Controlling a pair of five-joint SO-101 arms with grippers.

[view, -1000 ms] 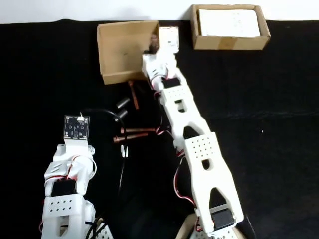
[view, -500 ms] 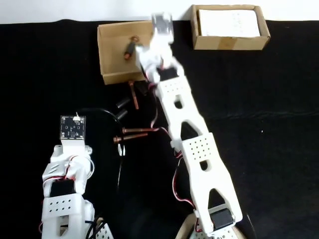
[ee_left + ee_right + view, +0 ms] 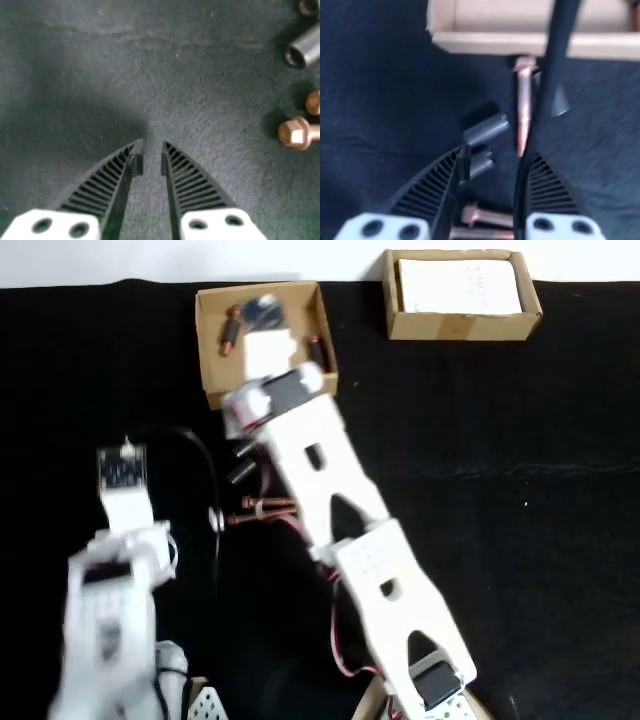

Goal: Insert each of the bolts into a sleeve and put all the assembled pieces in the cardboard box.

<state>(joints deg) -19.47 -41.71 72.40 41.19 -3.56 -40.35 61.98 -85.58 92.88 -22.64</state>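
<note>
The open box (image 3: 208,360) holds what may be two assembled pieces (image 3: 232,328), copper and dark. Just outside lie three black sleeves (image 3: 241,473), two copper bolts (image 3: 262,506) side by side, and a third bolt (image 3: 522,105), its head by the box wall.

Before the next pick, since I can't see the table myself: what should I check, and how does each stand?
1. Right gripper empty: ok, open, nothing held.
2. Left gripper empty: ok, fingers slightly apart.
3. Loose bolt available: ok, it lies by the cardboard box wall, two more bolts farther from it.
4. Loose sleeves available: ok, three beside that bolt.
5. All pieces boxed: not ok.
6. Black cable clear of right gripper: cannot tell.
</note>
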